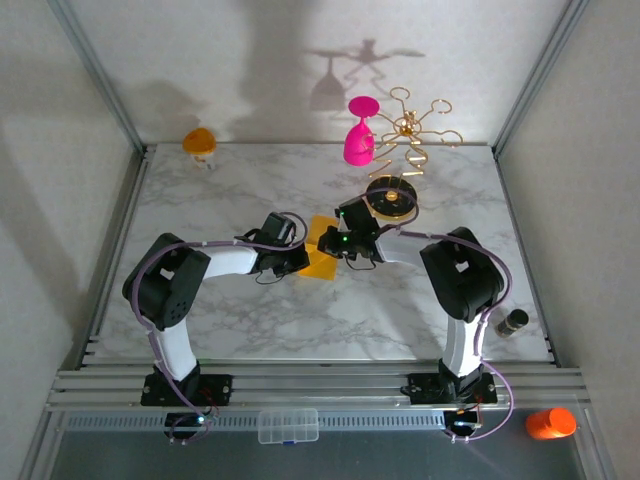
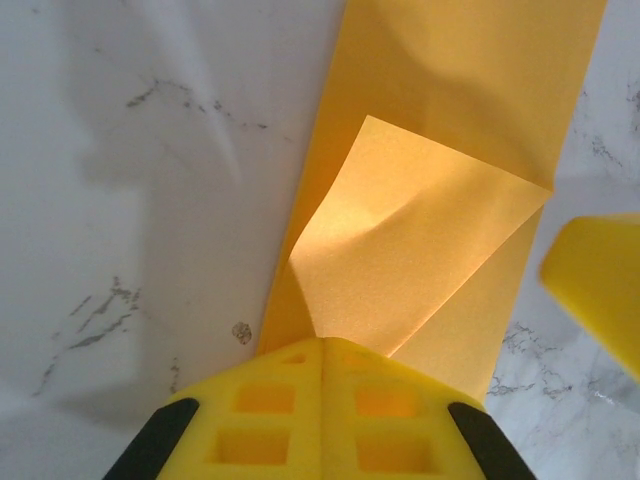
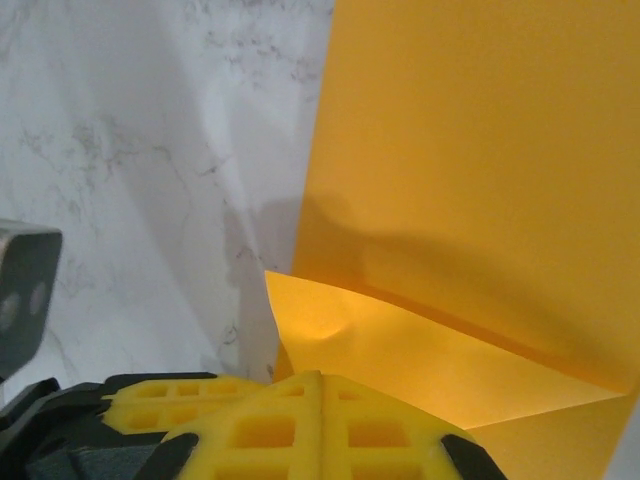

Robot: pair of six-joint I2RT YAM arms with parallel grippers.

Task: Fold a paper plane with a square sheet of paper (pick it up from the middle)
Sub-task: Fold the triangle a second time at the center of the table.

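Note:
The square sheet of paper is yellow-orange and lies on the marble table between my two arms, one corner folded over as a raised flap. In the left wrist view the flap narrows into the seam of my left gripper. The yellow foam pads are shut on the flap's corner, and the sheet's edge lifts toward them. My right gripper is shut with its tips at the flap's near edge. Whether it pinches paper is hidden. In the top view both grippers, left and right, meet over the sheet.
A gold rack on a round black base stands behind the right gripper, a pink goblet hanging on it. An orange-topped cup sits far left. A small dark bottle stands at the right edge.

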